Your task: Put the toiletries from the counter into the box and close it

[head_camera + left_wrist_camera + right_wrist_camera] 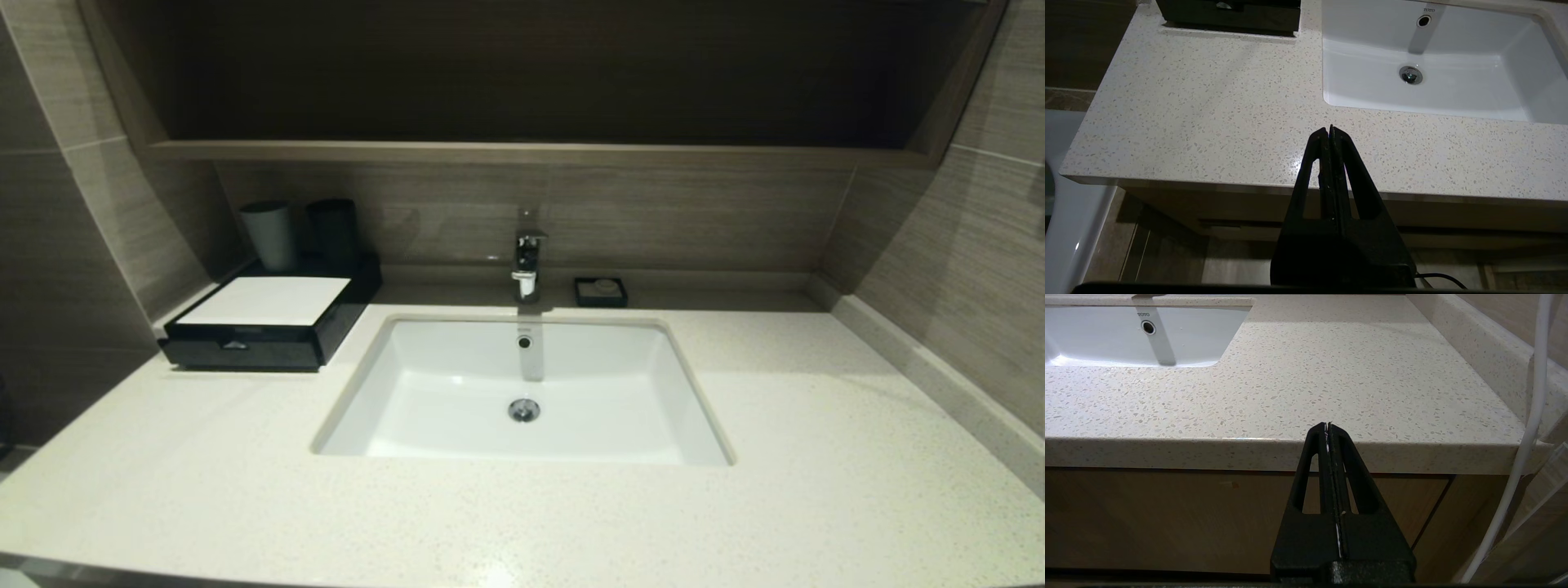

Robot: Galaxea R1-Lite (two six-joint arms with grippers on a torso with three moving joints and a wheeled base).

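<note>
While no toiletries show on the counter point(245, 490), the box point(269, 322) sits drawer-shut at its far left; the left gripper point(1330, 130), clenched empty, hangs higher than the clenched right gripper point(1327, 425).

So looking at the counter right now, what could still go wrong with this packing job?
1. No packets show anywhere on the counter, and the box has its drawer shut, so whether they are inside cannot be checked from here.
2. The box sits beside the sink rim; a clumsy push could nudge it toward the basin.
3. Two cups stand on the box's back end and might topple if it is jolted.
The left gripper and right gripper are shut, off the counter's front edge.
</note>
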